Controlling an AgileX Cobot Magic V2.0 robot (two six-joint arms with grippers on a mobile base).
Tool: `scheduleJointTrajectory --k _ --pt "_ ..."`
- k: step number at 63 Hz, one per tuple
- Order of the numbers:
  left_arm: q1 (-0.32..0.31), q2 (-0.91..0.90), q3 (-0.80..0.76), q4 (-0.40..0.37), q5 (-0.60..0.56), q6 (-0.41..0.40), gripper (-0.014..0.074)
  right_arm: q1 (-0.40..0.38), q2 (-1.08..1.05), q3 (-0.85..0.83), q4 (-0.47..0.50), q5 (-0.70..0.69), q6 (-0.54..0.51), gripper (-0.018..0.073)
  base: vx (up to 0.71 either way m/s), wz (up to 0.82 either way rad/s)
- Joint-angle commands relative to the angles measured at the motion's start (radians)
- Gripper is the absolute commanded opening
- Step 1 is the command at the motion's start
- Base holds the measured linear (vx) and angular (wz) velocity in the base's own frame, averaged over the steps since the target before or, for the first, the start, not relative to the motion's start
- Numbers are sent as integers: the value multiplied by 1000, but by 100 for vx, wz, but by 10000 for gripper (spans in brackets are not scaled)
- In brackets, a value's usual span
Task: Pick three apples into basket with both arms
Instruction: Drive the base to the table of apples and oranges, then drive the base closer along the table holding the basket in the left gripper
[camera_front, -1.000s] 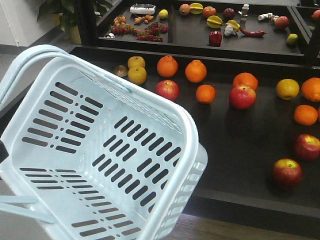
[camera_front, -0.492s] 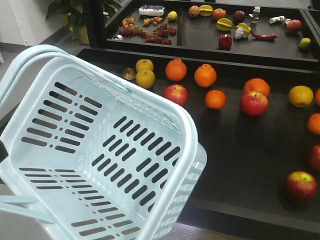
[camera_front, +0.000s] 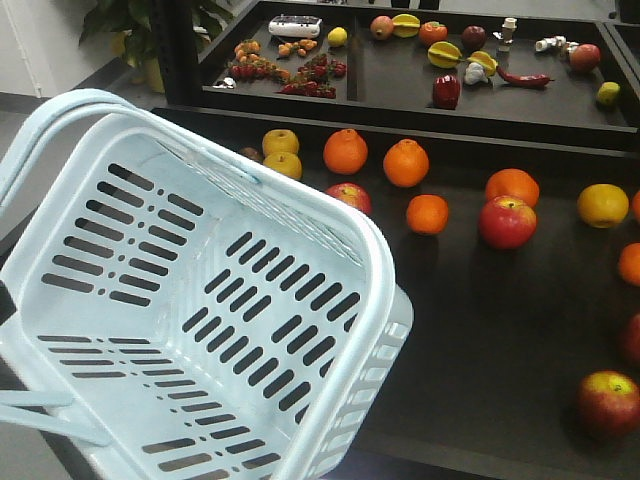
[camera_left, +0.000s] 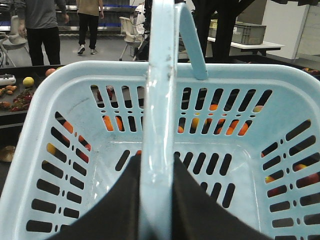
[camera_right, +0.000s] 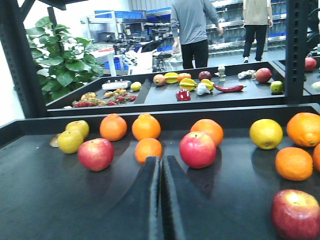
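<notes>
The right jaws are pressed together with nothing between them. They hang low over the dark tabletop (camera_right: 60, 200) with their tips pointing across it at the fruit. An orange (camera_right: 148, 149) lies straight ahead of the tips. The middle apple (camera_right: 198, 149) sits just right of that line and is the apple closest to it. The left apple (camera_right: 95, 154) lies about as far forward but well off to the left, near two yellow fruits (camera_right: 70, 140). Two more apples rest nearer the front edge and far out to the right.

The left jaws pinch the handle (camera_left: 157, 100) of the basket (camera_left: 100, 72), one black finger on each side of the pale bar. In the front view the basket hangs tilted at the near left of the tabletop, and no fruit lies inside it.

The apples are on the tabletop, so no pick appears to have begun. The left arm is taken up with carrying, so the reaching probably falls to the right arm. Its jaws would have to spread and swing slightly right to straddle the middle apple without nudging the orange beside it. An apple is round, so approach angle should matter little.
</notes>
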Motion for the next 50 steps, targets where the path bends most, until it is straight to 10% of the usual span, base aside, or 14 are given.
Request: scheduleJointTrajectory --k 1,50 --pt "-4 5 -29 -43 -86 -13 -6 -5 -12 11 -3 -71 -8 -5 12 -13" --pt "-4 5 -29 -43 -86 -13 -6 -5 -12 11 -3 -71 -8 -5 11 -21"
